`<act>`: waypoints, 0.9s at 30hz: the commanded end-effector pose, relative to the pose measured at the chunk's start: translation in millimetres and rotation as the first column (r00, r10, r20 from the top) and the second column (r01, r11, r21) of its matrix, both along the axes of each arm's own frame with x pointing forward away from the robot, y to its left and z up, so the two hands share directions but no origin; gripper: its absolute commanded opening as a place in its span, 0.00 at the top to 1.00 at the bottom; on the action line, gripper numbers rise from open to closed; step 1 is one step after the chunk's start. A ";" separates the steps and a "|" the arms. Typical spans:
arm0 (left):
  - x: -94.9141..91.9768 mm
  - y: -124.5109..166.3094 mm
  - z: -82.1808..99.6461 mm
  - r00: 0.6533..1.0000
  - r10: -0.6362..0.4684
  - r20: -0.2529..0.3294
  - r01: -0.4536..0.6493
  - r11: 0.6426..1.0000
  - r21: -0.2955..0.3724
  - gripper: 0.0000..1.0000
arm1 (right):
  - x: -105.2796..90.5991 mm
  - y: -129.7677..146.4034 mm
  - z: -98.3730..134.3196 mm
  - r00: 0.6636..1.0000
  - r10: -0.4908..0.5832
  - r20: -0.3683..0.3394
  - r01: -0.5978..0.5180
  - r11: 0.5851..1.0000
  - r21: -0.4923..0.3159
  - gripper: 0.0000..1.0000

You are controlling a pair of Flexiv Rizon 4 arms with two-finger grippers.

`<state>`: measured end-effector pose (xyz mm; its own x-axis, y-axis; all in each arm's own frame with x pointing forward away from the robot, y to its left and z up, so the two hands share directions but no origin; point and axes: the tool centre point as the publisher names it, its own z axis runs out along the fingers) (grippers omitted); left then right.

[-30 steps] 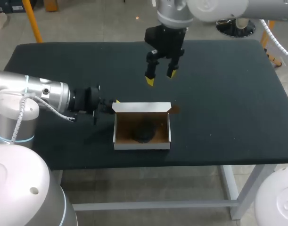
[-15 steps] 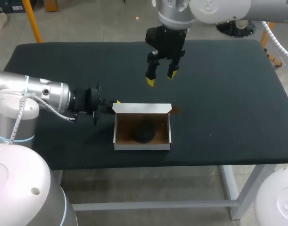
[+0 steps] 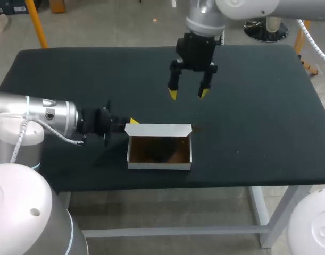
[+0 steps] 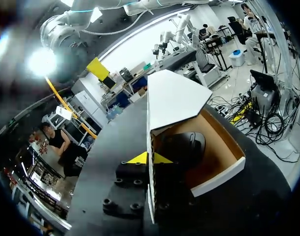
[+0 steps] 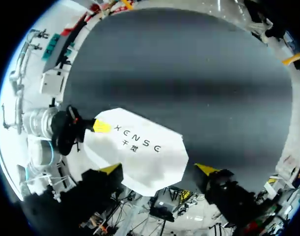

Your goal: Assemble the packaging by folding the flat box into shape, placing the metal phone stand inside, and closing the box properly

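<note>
Closing step, I'd say; one box [image 3: 159, 165] on the bench [image 3: 258, 106], one stand [image 4: 186, 147] inside, lid [image 3: 158, 129] upright; left hand [image 3: 131, 121] clamped on the lid's left end; beyond the lid, right hand [image 3: 189, 94] hangs above, fingers apart; next: press lid down, tuck flap.

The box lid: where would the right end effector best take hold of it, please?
Probably the lid's free top edge, mid-span, from above and behind: it stands roughly upright as a thin panel, the open right end effector hangs behind it, and the left end effector clamps its left end.
</note>
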<state>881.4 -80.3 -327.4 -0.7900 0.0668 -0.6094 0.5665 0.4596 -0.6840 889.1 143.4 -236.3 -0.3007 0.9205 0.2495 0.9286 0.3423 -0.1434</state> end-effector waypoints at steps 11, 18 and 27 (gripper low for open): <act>-10.4 0.5 -4.3 0.997 0.019 0.073 -0.018 1.000 -0.012 1.00 | -10.0 -13.0 -7.4 0.984 -0.148 -0.099 0.150 0.989 0.016 0.00; -13.6 -0.2 -5.4 0.993 0.023 0.114 -0.022 1.000 -0.005 1.00 | -13.7 -11.8 -12.7 0.963 -0.220 -0.158 0.219 0.975 -0.018 0.00; -17.2 1.9 -10.0 0.987 0.030 0.158 -0.029 1.000 -0.007 1.00 | -30.0 -18.6 -33.0 0.919 -0.307 -0.247 0.296 0.952 -0.080 0.33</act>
